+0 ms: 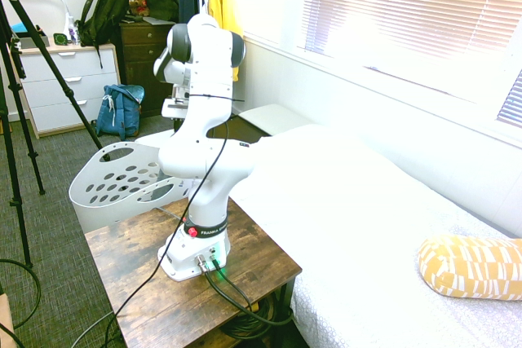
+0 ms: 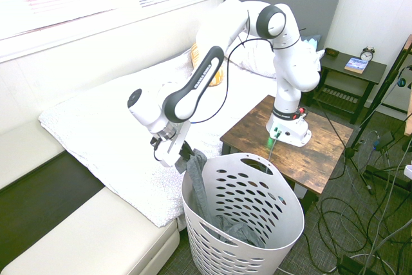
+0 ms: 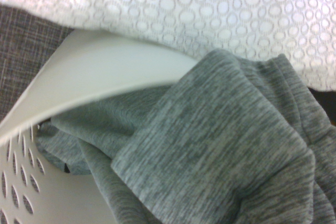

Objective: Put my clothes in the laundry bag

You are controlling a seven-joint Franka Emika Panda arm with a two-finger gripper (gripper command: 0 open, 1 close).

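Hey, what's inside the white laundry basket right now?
The grey garment lies in the laundry basket, one end draped up over the rim to the gripper. The basket floor beneath it is covered, so anything under it cannot be seen.

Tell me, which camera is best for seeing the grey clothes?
The second exterior view: the clothes hang over the rim into the laundry basket, under the pincer. The wrist view shows the grey fabric close up, with part of the basket and the white bedding. In the first exterior view, the arm hides them.

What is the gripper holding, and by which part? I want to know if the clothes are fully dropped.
The gripper holds the grey garment by its upper end; the rest hangs into the white basket.
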